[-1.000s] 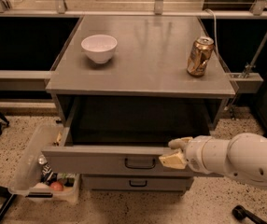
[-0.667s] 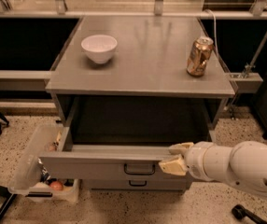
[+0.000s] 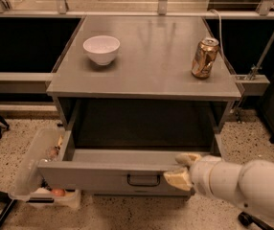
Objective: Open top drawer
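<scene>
Top drawer: the top drawer (image 3: 94,176) of the grey table (image 3: 146,80) is pulled well out toward the camera. Its plain grey box interior is exposed and dark at the back.
Handle: a small black bar handle (image 3: 143,180) sits at the centre of the flat front, with nothing touching it.
Claw: the claw (image 3: 182,168) is at the drawer's front panel, just right of the handle and near the right corner.
Claw state: it is closed onto the top edge of the front panel. One pale finger (image 3: 188,158) hooks over the rim on the inside, and the other lies against the outer face, so the panel is pinched between them.
Arm: a thick white arm (image 3: 252,188) comes in from the lower right of the view.
Table top: a white bowl (image 3: 101,49) stands upright toward the back left. A gold, dented can (image 3: 205,57) stands near the right edge, well apart from the bowl.
Floor: a clear plastic bin (image 3: 29,176) holding small items sits on the speckled floor (image 3: 12,138), just beside the drawer's left end.
</scene>
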`<state>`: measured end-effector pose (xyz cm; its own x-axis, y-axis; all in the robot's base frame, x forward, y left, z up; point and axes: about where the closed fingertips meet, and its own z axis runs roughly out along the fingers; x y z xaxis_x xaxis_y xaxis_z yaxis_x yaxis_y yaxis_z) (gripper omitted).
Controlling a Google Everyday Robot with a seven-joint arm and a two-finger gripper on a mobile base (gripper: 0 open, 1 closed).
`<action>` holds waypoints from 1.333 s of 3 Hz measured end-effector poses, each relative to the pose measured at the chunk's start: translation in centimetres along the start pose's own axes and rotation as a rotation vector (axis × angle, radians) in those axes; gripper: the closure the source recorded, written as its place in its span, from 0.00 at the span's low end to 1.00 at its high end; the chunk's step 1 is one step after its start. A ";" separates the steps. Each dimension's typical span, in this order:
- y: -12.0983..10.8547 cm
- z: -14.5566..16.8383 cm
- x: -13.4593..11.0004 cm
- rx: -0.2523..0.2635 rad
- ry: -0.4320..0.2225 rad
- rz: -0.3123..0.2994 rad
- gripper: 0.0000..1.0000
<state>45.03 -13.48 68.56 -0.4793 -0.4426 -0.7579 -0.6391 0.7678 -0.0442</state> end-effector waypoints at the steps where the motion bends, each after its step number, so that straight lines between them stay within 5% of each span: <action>1: 1.6 -1.3 1.0 0.011 -0.005 0.018 1.00; 4: 4.1 -3.6 2.7 0.031 -0.011 0.047 1.00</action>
<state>38.92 -13.16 68.70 -0.5018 -0.4006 -0.7666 -0.5969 0.8018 -0.0283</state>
